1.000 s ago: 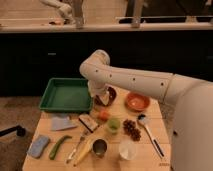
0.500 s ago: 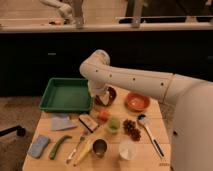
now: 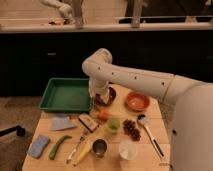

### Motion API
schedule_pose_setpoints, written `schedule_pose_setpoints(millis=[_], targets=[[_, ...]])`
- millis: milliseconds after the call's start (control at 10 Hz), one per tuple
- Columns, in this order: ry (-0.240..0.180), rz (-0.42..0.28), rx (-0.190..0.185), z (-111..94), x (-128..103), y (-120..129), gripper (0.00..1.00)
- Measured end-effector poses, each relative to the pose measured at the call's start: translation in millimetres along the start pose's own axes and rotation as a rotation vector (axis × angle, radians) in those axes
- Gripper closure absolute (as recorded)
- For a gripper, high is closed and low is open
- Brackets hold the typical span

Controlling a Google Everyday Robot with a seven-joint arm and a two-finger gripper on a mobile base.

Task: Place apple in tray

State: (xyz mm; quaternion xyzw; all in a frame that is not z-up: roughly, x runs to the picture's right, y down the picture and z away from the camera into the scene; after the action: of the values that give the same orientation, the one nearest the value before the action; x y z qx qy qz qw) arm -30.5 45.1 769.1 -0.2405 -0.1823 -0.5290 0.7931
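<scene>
At the near left of the table [image 3: 70,131]: you have a blue sponge [image 3: 38,146], then a long green vegetable [image 3: 57,147], with a grey-blue cloth [image 3: 61,123] farther back.
Middle clutter: a small packet [image 3: 88,121] lies just left of the apple [image 3: 103,116]. A pale green round thing [image 3: 114,124] sits just right of it, and a metal cup [image 3: 99,147] stands nearer to you.
Right side: dark grapes [image 3: 132,129], a spoon [image 3: 147,131] and a white cup [image 3: 127,149] lie well apart from the tray [image 3: 46,100].
Gripper [image 3: 99,98]: it hangs from the arm [image 3: 135,80] just right of the tray's right wall. Its jaws stand wide, and you can see nothing held between them.
Apple: it rests on the table on the near side of the gripper, close to it but apart, outside the tray by its near right corner.
Tray: far left, its green floor showing right across.
Dark bowl [image 3: 111,95]: just behind the gripper, which hides its contents.
Orange bowl [image 3: 136,101]: far right; you cannot tell what it holds.
</scene>
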Motion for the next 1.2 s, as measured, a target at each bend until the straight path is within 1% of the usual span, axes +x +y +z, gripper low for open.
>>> schedule_pose_setpoints(millis=[200, 400, 500, 600, 700, 900, 1200], targets=[[-0.032, -0.079, -0.022, 6, -1, -4, 0.36], [-0.075, -0.197, -0.07, 19, -3, -10, 0.36], [-0.088, -0.225, -0.096, 25, -4, -11, 0.36], [-0.1, -0.242, -0.125, 32, -4, -10, 0.36], [-0.11, -0.25, -0.143, 37, -4, -10, 0.36], [-0.122, -0.247, -0.169, 44, -1, -2, 0.36], [-0.147, -0.211, -0.191, 52, 9, 21, 0.36]])
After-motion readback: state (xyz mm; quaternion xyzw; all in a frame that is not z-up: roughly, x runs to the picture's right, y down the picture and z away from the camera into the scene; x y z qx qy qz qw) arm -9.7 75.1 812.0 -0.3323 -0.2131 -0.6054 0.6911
